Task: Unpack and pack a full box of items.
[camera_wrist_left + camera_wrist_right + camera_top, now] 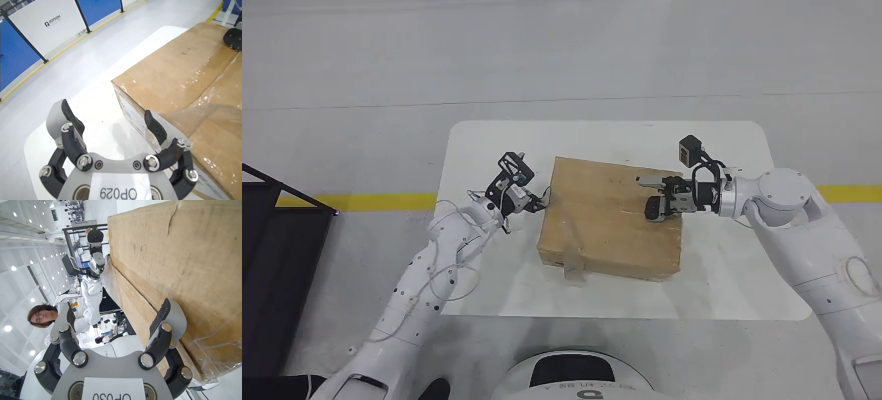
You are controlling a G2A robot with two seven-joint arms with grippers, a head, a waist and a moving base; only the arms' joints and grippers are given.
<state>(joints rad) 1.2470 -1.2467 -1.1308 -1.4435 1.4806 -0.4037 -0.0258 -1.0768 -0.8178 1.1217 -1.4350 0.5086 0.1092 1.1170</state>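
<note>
Left gripper [106,113] and right gripper [117,308] hang spread at the box [612,215]; stiff, likely heavy cardboard, best opened by its loose tape [206,111].

Bright overhead ceiling lights [13,268], soft shadows, glare on tape [203,98], fisheye-bent edges
</note>
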